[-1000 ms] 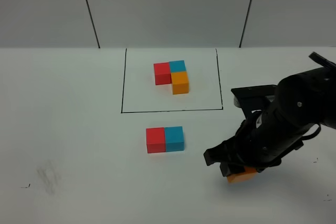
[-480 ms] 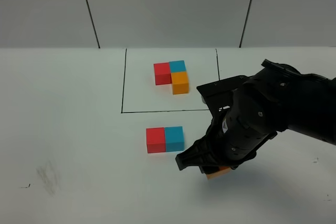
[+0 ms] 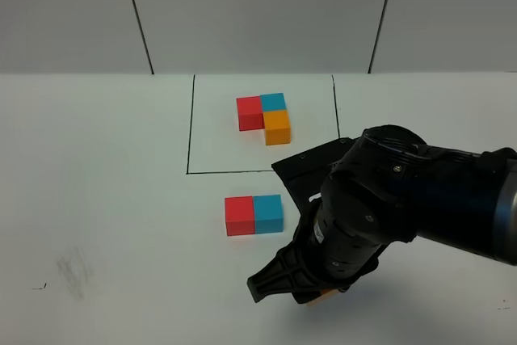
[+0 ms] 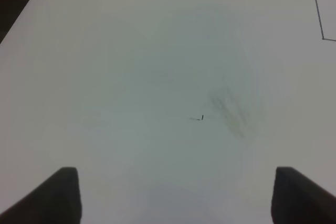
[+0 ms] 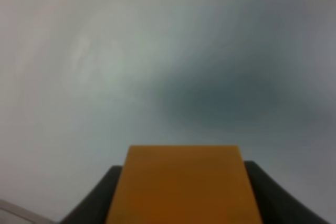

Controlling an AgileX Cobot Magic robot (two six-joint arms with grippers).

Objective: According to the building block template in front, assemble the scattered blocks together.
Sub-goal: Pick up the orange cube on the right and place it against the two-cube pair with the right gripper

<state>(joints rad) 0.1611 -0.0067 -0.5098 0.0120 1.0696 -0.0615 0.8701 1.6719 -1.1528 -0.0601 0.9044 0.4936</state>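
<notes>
Right gripper (image 3: 313,290): clamped on sides of orange block (image 5: 184,182).
Left gripper (image 4: 178,195): wide apart, empty, table (image 4: 157,51) between jaws.
Red-blue pair (image 3: 254,214): joined, clear of right jaws.

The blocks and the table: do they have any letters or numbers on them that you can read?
No words, letters or numbers can be read anywhere.
The red block, blue block, orange block and template: plain coloured faces, no writing.
The table: only a thin black outline and a tiny black mark, too small to read as a letter.
</notes>
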